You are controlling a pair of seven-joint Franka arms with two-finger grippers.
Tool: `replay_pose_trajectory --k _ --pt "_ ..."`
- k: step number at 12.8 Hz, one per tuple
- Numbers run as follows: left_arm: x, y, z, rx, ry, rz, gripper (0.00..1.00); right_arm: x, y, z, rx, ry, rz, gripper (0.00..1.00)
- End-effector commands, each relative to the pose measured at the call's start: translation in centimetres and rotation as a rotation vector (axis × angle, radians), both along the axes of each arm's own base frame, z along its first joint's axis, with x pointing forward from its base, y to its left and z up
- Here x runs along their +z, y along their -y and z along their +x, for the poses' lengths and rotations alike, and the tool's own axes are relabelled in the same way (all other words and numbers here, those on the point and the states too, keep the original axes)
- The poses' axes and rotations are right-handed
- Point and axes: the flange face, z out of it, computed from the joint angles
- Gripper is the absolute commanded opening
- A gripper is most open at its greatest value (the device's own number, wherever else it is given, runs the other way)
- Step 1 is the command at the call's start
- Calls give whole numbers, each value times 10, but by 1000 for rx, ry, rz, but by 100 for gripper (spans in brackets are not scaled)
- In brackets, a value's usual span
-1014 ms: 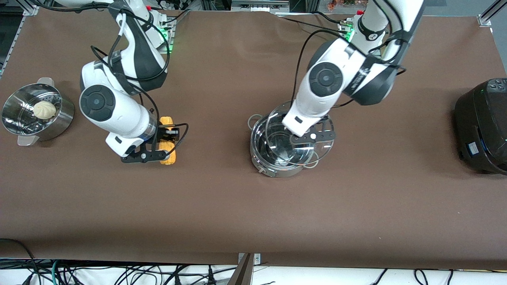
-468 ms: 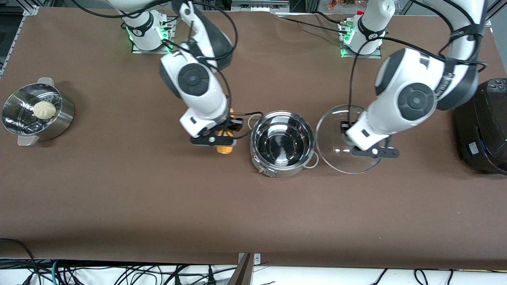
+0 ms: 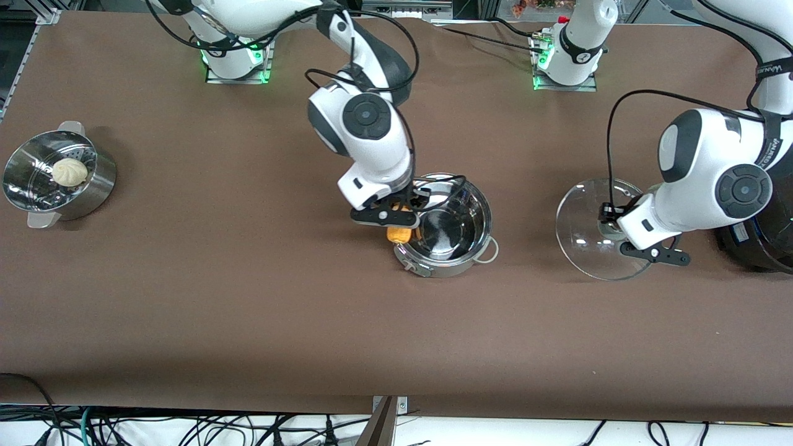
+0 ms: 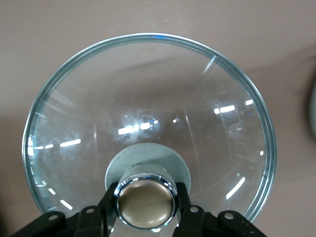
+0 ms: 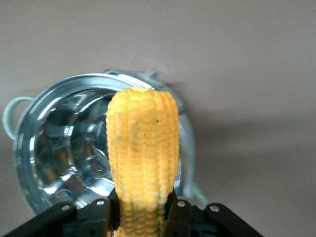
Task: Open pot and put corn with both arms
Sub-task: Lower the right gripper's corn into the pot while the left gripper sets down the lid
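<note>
Now that the lid is off, you can see the right gripper [image 3: 403,224] has carried the corn [image 3: 399,235] over the pot's [image 3: 447,224] rim, fingers shut on it. Next, the left gripper [image 3: 610,226] has swung away, fingers clamping the lid [image 3: 582,238] knob.

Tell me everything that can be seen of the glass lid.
The lid is a round dome of clear glass with a thin rim and a tan, metal-ringed knob on a pale base. It is off the pot. The left gripper is shut on the knob, holding it over the table between the pot and the black cooker.
</note>
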Motion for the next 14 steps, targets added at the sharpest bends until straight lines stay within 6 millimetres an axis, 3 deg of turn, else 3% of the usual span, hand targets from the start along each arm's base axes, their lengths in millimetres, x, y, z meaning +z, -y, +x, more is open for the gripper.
replay_pose_trajectory --k 1,4,8,10,11,12,13,14 --pt "-26 -34 -24 -61 54 -32 0 -24 -38 -11 -70 55 39 0" --pt "-72 -45 -50 -43 44 -30 0 -56 -70 -29 -51 106 40 0" --pt "-126 -49 -83 -25 30 -34 0 -74 -73 -30 -43 105 19 0" --pt "-134 -50 -86 -25 30 -33 0 -75 -70 -28 -36 121 4 0" --pt "-137 -50 -86 -25 27 -32 0 -78 -68 -26 -27 136 -14 20" --pt "-142 -50 -86 -25 18 -31 2 -79 -68 -26 -17 140 -21 47" --pt "-144 -49 -86 -27 15 -31 59 -79 -67 -26 -8 148 -28 73" --pt "-144 -49 -85 -28 15 -30 100 -80 -67 -26 9 165 -43 100"
